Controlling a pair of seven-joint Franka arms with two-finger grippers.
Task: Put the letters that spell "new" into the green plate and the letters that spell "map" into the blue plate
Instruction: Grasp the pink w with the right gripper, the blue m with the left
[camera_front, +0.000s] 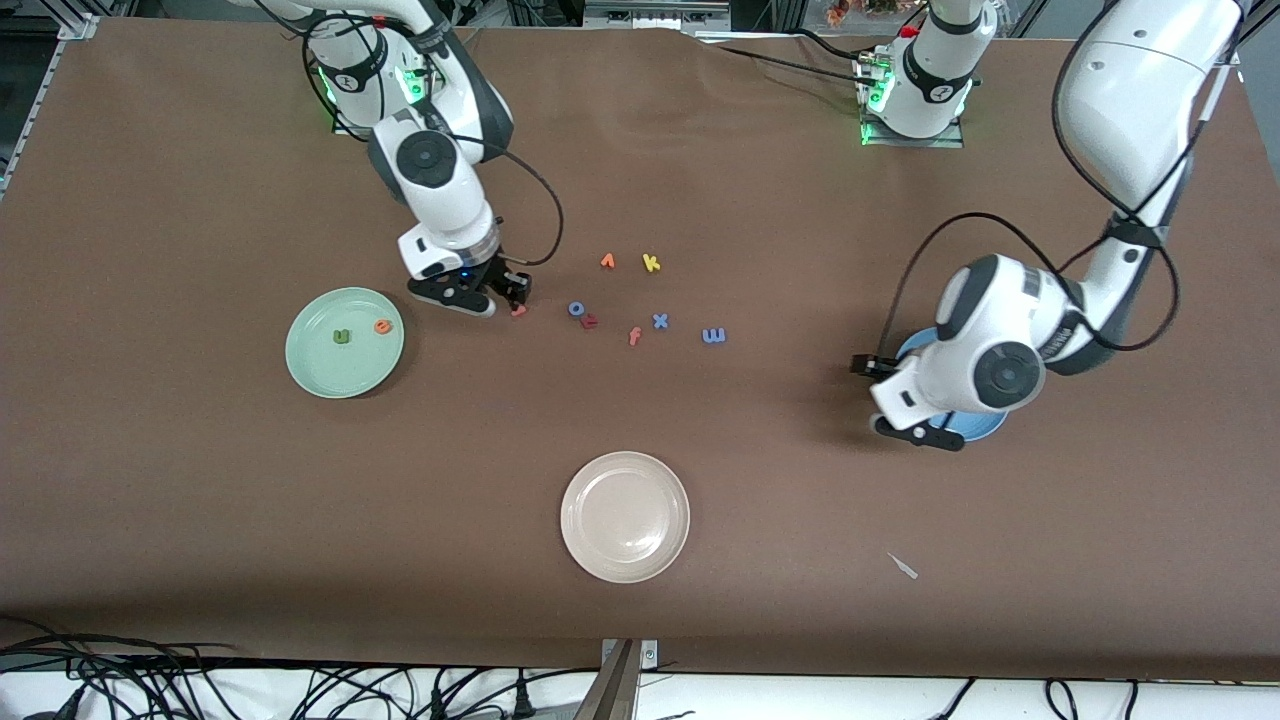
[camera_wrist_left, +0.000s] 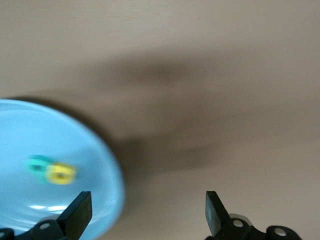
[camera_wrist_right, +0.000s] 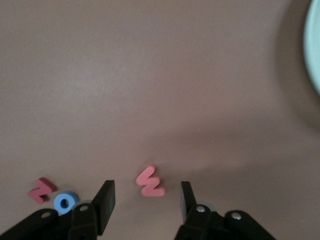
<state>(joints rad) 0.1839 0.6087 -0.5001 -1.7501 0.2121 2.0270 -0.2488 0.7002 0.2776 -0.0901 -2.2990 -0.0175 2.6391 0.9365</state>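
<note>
I start with the table (camera_front: 200, 520), then the three plates on it. The cream plate (camera_front: 625, 516) sits nearest the front camera. The green plate (camera_front: 345, 342), toward the right arm's end, already holds the olive n (camera_front: 342, 337) and the orange e (camera_front: 382, 326). The blue plate (camera_front: 975, 428), toward the left arm's end, is mostly hidden under the left arm; the left wrist view shows the teal p (camera_wrist_left: 38, 163) and yellow a (camera_wrist_left: 61, 173) lying in it, touching.

The left gripper (camera_wrist_left: 145, 212) hangs over the blue plate's rim, jaws spread wide and holding nothing.

The right gripper (camera_wrist_right: 145, 197) is low beside the green plate, its fingers (camera_wrist_right: 106, 200) parted on either side of the pinkish w (camera_wrist_right: 150, 181) without touching it (the w lies flat on the table).

The loose letters lie mid-table: the blue m (camera_front: 713, 335) closest to the left arm's end, then blue x (camera_front: 660, 321), orange f (camera_front: 634, 336), dark red letter (camera_front: 589, 322), blue o (camera_front: 577, 308), with orange v (camera_front: 607, 261) and yellow k (camera_front: 651, 263) farther from the camera.
</note>
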